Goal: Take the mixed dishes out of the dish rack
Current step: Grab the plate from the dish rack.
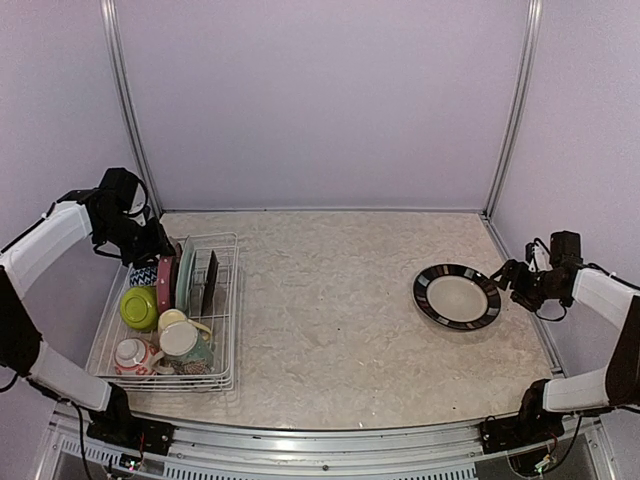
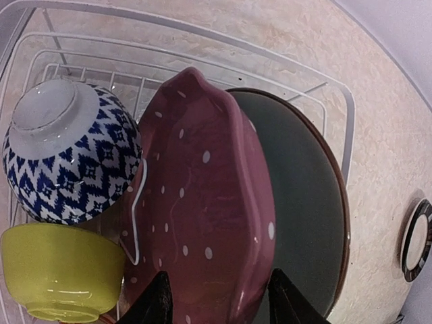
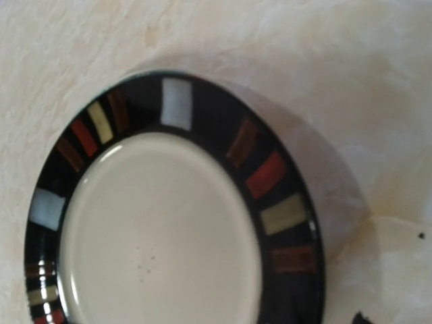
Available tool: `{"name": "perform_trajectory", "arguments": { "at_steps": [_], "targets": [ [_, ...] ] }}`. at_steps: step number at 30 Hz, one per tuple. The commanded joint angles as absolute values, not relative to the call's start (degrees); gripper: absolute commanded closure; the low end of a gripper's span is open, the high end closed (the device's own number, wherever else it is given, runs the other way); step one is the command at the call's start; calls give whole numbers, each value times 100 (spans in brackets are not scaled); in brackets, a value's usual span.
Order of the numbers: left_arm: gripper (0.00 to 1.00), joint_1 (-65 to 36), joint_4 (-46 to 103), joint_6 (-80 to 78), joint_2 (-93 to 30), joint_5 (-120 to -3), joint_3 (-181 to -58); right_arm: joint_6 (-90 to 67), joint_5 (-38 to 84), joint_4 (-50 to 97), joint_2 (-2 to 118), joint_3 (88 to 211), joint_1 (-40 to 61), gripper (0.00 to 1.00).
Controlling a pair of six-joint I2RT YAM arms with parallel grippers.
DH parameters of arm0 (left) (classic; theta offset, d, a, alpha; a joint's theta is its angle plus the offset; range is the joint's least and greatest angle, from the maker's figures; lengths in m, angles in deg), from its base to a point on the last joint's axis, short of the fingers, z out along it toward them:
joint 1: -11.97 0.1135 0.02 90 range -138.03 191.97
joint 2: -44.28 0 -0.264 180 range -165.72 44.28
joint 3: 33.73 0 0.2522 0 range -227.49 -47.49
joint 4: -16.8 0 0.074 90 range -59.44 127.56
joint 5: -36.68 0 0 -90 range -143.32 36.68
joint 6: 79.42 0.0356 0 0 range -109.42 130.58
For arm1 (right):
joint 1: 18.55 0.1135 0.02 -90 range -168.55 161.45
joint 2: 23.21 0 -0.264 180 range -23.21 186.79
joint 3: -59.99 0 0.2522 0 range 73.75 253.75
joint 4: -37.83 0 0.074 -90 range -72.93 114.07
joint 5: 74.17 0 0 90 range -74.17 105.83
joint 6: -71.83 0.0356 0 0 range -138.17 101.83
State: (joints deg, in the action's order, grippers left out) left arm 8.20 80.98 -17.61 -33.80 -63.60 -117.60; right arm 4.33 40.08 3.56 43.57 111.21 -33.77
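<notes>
Left pincer (image 1: pixel 162 248) hovers over the dish rack (image 1: pixel 236 310) along the left edge of the desk (image 1: pixel 330 330); right pincer (image 1: pixel 508 275), open, sits by the black-rimmed cream plate (image 1: pixel 457 297) near the right edge. Left wrist: fingers (image 2: pixel 156 305) spread astride the dark red plate (image 2: pixel 202 202). Right wrist: the cream plate lies flat.

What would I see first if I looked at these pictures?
Probably the white wire dish rack on the left, crammed with colourful crockery. The left hand straddles a dark red dotted plate standing upright in it. Far right, a black-rimmed cream plate lies flat by itself on the marbled tabletop.
</notes>
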Motion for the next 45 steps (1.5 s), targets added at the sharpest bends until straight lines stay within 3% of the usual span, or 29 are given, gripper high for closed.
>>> {"name": "perform_trajectory", "arguments": {
  "at_steps": [1,21,25,45],
  "targets": [
    [56,853,8061,-1454,-3632,-6066,-11865,468,3824,186,4258,11342,-3172,17],
    [88,855,8672,-946,-4381,-5459,-12548,627,3702,165,3969,11313,-2977,18],
    [100,853,8892,-909,-4421,-5359,-12825,659,3715,192,3942,11375,-2945,18],
    [100,1347,8908,-817,-4034,-6185,-13357,631,3650,26,3950,11582,-2864,19]
  ]
}}
